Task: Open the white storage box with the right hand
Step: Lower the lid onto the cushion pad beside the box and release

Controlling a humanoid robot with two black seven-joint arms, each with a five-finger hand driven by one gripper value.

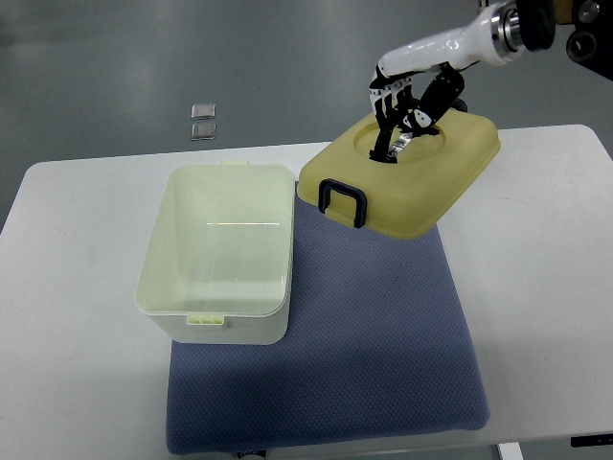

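Note:
The white storage box [220, 254] stands open and empty on the left part of a blue-grey mat [383, 326]. Its pale yellow lid [407, 187] with a dark blue latch [342, 201] is off the box, to the box's right. It is tilted, near edge over the mat. My right hand [397, 129] comes in from the top right and its fingers are curled into the round recess on top of the lid, holding it. The left arm does not show.
The mat lies on a white table [546, 287]. Two small clear squares [203, 123] lie on the grey floor beyond the table's far edge. The table's right side is bare white surface.

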